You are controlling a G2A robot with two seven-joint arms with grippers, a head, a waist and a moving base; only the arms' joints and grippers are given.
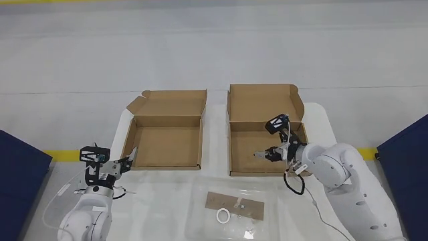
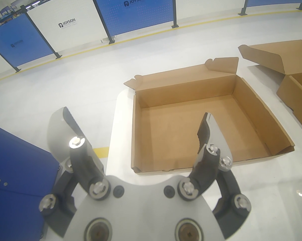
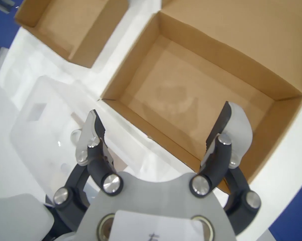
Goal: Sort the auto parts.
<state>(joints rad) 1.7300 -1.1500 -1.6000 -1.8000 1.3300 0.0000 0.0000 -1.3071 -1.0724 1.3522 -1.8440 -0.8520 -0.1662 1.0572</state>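
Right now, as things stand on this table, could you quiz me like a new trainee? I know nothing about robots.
1. True or false: the left box holds a pile of parts.
2. The right gripper hangs over: A the left box, B the right box, C the floor.
3. Fill in: the white ring lies in the clear ___.
Key: 1 false, it is empty. 2 B. 3 tray.

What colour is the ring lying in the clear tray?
White; the ring shows best in the top view.
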